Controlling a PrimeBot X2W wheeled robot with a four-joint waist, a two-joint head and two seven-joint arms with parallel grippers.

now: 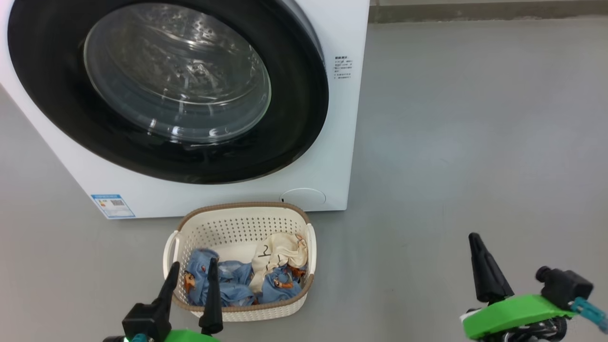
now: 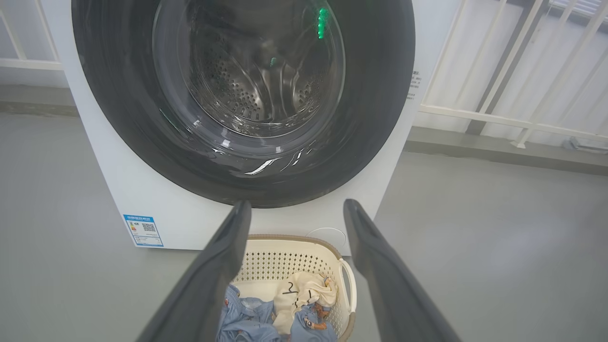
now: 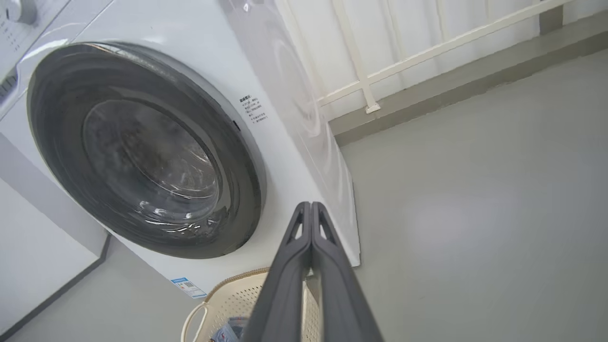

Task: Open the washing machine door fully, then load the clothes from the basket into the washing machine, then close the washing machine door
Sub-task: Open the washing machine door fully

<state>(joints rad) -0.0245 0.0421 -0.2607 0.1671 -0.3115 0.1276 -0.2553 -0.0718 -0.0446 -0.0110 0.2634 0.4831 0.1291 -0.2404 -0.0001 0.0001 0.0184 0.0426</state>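
Right wrist view shows right pincer fingertips touching.

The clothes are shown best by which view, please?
Head view: the clothes lie nearly whole in the basket. The left wrist view crops them; the right wrist view shows a scrap.

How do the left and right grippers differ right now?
The left gripper is open, fingers spread; the right gripper is shut, fingers pressed together. The left gripper points at the basket; the right gripper sits off to the basket's right, over the floor. Both are empty.
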